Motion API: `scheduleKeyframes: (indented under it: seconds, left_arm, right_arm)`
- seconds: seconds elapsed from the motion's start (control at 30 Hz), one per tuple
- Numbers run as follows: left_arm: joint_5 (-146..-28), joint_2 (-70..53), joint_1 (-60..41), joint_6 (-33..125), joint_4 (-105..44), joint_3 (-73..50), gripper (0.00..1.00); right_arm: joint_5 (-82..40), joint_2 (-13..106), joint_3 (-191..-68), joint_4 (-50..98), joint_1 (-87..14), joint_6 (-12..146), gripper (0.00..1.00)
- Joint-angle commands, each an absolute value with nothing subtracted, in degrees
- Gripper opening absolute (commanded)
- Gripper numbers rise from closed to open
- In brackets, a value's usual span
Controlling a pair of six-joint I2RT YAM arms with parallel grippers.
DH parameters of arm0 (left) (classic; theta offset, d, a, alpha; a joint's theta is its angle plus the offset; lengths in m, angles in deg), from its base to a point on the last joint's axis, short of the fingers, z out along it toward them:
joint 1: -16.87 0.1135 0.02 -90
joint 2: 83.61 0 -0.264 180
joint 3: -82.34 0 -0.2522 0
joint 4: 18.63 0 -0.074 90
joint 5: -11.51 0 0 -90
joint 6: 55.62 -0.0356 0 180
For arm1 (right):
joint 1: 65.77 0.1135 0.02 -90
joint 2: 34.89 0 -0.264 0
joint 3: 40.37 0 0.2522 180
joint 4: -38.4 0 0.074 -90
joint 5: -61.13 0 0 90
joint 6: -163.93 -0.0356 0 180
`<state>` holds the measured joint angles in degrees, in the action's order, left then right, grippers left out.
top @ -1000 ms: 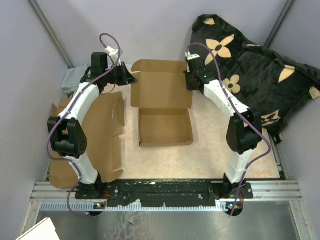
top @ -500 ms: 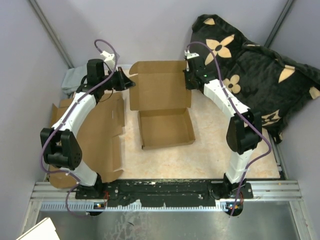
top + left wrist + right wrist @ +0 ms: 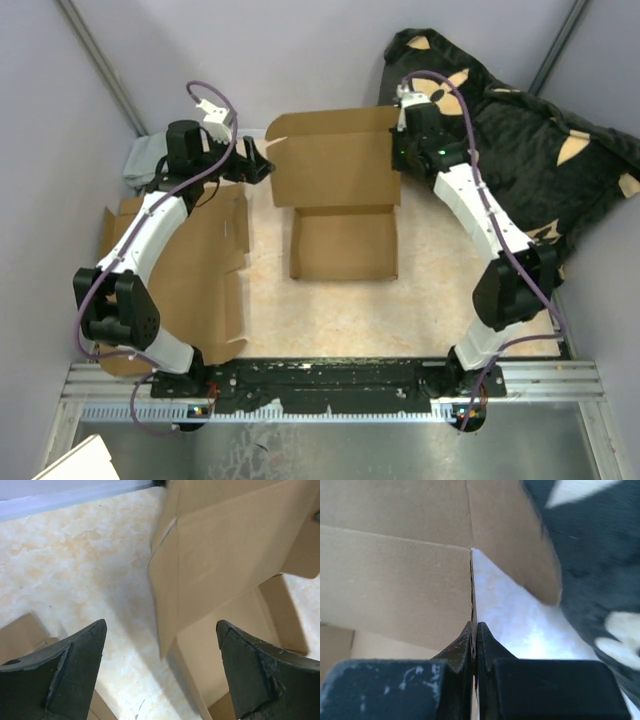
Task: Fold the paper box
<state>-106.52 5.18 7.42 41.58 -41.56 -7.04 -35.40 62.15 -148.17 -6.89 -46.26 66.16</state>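
Opening left hand point(image 3: 262, 163), paper box point(image 3: 340, 205) shifted right

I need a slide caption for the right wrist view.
Right tool pinching the cardboard box lid edge beside a dark cloth.

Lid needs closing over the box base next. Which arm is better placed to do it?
Right. The right tool is shut on the lid at its right edge, so it can likely swing it over the base. The left tool is open beside the lid, holding nothing.
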Motion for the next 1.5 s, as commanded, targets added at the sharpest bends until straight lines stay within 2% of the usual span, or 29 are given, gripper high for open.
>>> scheduleKeyframes:
  seconds: [0.0,0.3,0.6,0.8,1.0,1.3,1.47]
  left_arm:
    - [-106.59,2.87,7.98,33.14,-41.25,-7.31,0.99]
    - [-108.14,-3.28,8.00,34.39,-34.50,-12.66,1.00]
    - [-106.51,7.04,8.04,27.59,-39.94,-2.39,1.00]
    - [-110.85,15.40,8.38,25.98,-42.31,5.38,0.98]
    - [-111.61,16.99,8.60,23.99,-45.17,6.76,0.89]
    - [-109.04,16.65,8.61,21.56,-45.23,3.71,0.85]
    - [-108.83,18.45,8.61,21.55,-45.66,5.11,0.75]
  right_arm:
    - [-34.92,56.45,-145.45,-5.02,-51.10,64.53,0.00]
    - [-22.76,52.38,-138.31,0.89,-52.68,67.62,0.02]
    - [-10.70,51.68,-133.62,3.26,-52.63,76.03,0.02]
    - [0.63,53.92,-135.41,2.41,-52.64,78.01,0.03]
    - [1.12,55.10,-137.60,1.12,-52.61,78.12,0.03]
    - [2.36,55.87,-138.31,-0.09,-52.62,79.01,0.03]
    - [2.22,55.99,-138.90,-1.13,-52.60,79.54,0.03]
